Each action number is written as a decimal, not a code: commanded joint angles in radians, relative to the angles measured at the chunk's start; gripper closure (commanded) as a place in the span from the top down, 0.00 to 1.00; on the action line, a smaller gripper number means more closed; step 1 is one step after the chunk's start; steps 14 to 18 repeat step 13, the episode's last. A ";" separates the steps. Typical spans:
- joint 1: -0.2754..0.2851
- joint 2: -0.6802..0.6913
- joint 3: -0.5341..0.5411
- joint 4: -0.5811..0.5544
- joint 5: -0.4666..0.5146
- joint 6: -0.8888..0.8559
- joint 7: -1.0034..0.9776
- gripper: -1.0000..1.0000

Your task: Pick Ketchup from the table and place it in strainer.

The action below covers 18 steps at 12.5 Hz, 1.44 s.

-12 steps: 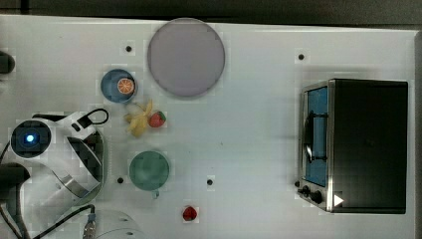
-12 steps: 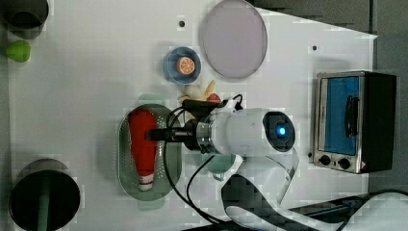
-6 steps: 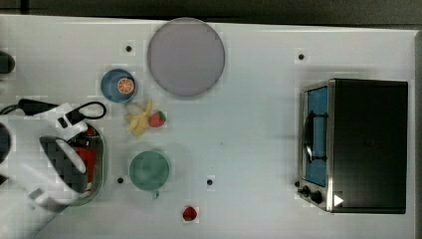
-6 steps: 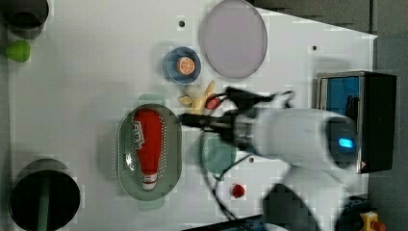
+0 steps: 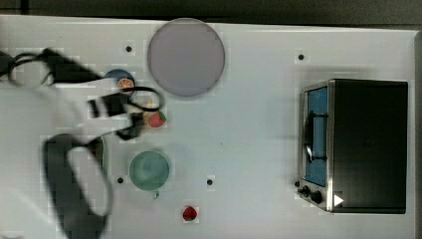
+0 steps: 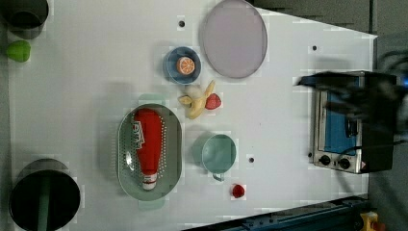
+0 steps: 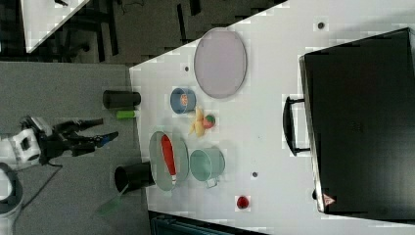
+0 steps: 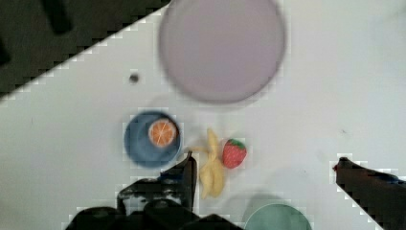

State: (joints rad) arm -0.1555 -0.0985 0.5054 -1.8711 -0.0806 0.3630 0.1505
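Slim red Ketchup bottle (image 6: 147, 143) lying lengthwise inside the pale mint-green oval strainer (image 6: 172, 149), left of centre in the left view. Claw (image 8: 263, 175) well apart, holding nothing, above the white bench (image 6: 279, 115). Open bench between round teal cup (image 6: 219, 153) and silver toaster oven (image 6: 344, 127). Blurred arm smearing the top view's left, hiding most of the strainer.

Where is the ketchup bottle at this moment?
In the left view, the ketchup bottle lies lengthwise inside the mint-green strainer, cap toward the table's near edge, left of the teal cup.
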 commanded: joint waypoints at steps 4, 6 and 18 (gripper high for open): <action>-0.084 -0.002 -0.230 0.074 0.060 -0.198 0.047 1.00; -0.084 -0.002 -0.262 0.102 0.075 -0.288 0.044 1.00; -0.085 0.003 -0.300 0.121 0.075 -0.319 -0.026 1.00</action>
